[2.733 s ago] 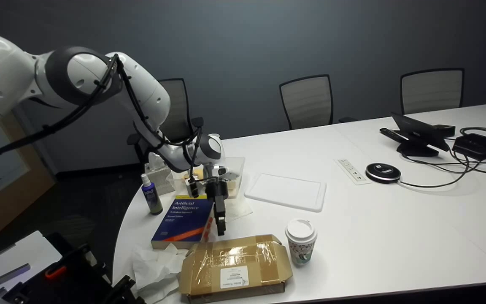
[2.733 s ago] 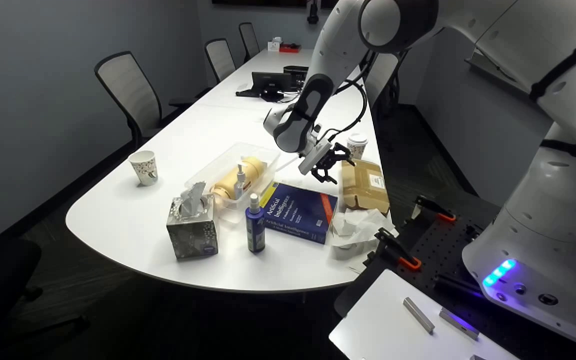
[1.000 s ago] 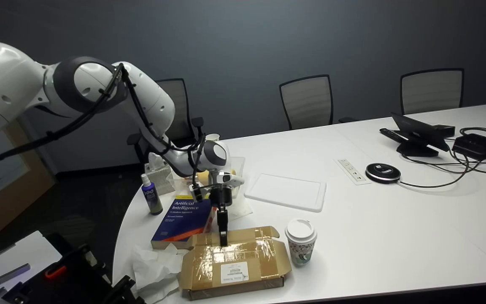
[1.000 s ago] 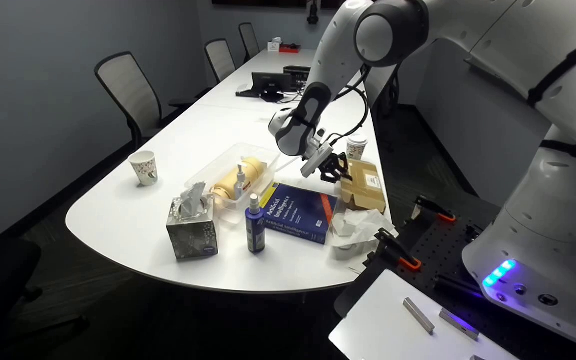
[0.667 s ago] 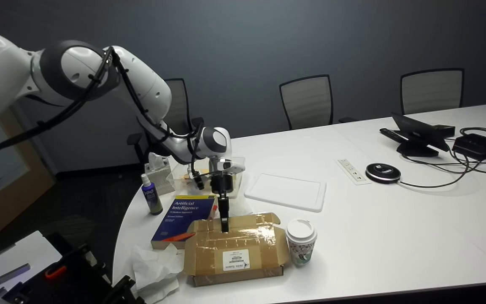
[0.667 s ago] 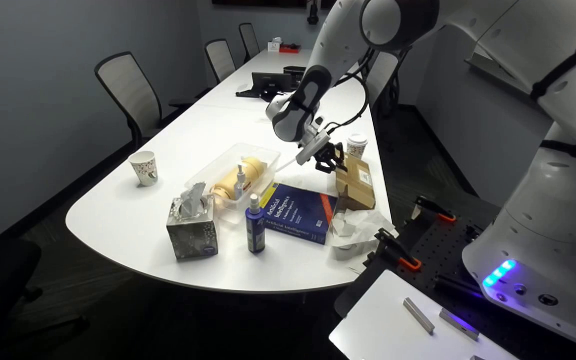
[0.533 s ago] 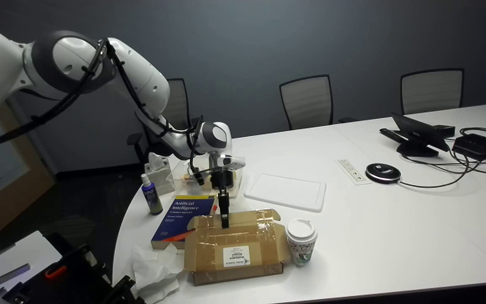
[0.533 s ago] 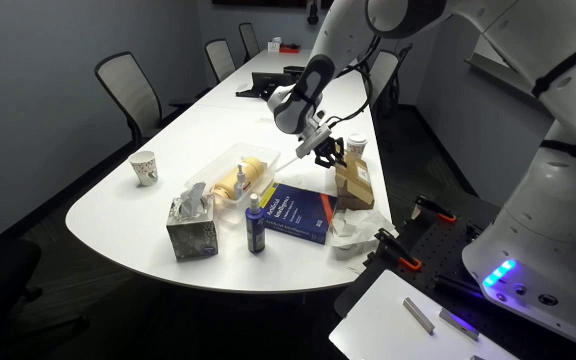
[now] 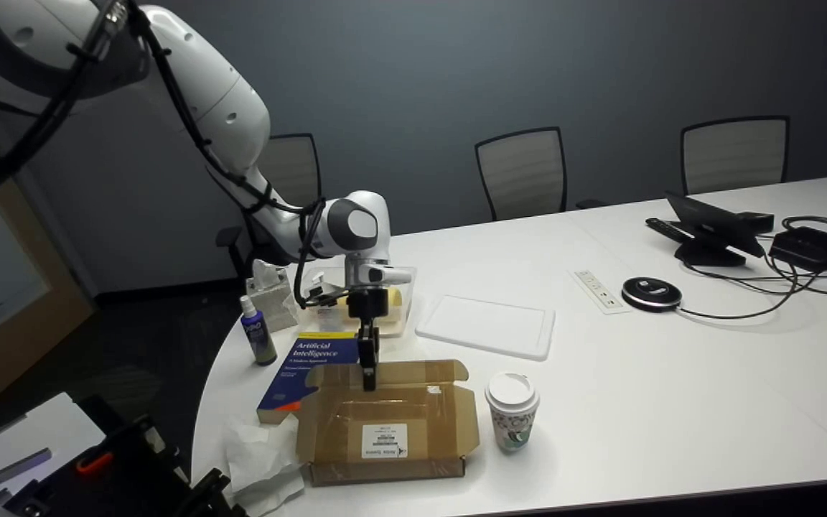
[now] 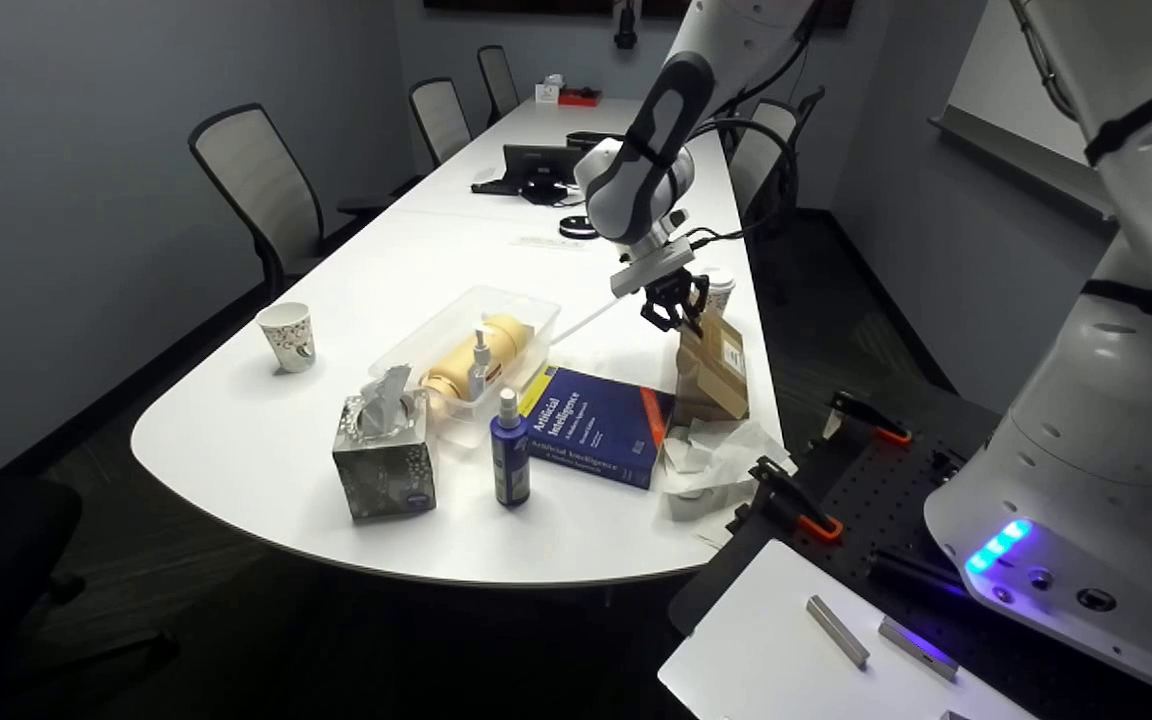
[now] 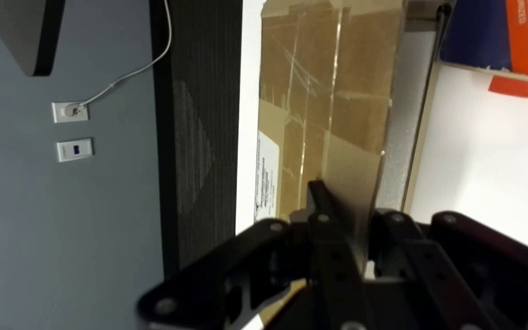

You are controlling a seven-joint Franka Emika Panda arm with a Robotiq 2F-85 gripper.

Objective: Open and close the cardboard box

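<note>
The lid flap of the cardboard box was pinched by the Robotiq gripper; opening was judged under way, a fuller upward swing being needed next.

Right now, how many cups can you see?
2: a lidded cup beside the box, and an open cup left of the tub in an exterior view. More may be hidden.

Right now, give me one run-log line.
gripper: pinching lid flap | cardboard box: lid partly raised | opening: not yet done | lidded cup: upright, beside box
</note>
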